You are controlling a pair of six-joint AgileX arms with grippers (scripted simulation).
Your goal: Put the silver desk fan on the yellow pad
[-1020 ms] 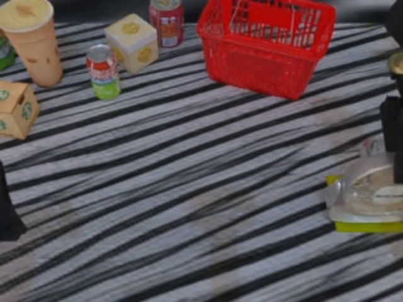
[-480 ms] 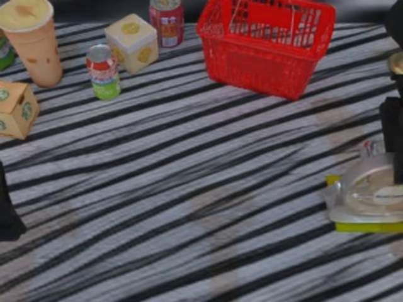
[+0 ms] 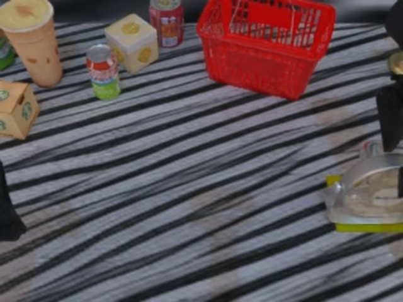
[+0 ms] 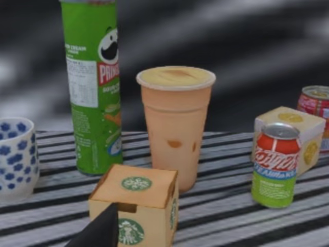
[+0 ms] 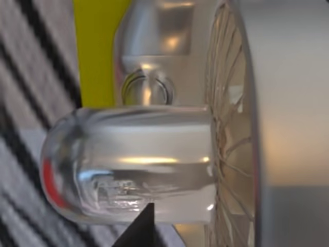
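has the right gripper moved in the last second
Yes. The right gripper has shifted slightly and is still at the silver desk fan; the fan sits on the yellow pad.

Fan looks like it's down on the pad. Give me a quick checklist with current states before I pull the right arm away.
1. Silver desk fan over the yellow pad: ok.
2. Fan resting flat on the pad: cannot tell.
3. Right gripper has let go of the fan: cannot tell.
4. Red basket away from the fan: ok.
5. Left arm parked at the table's left edge: ok.
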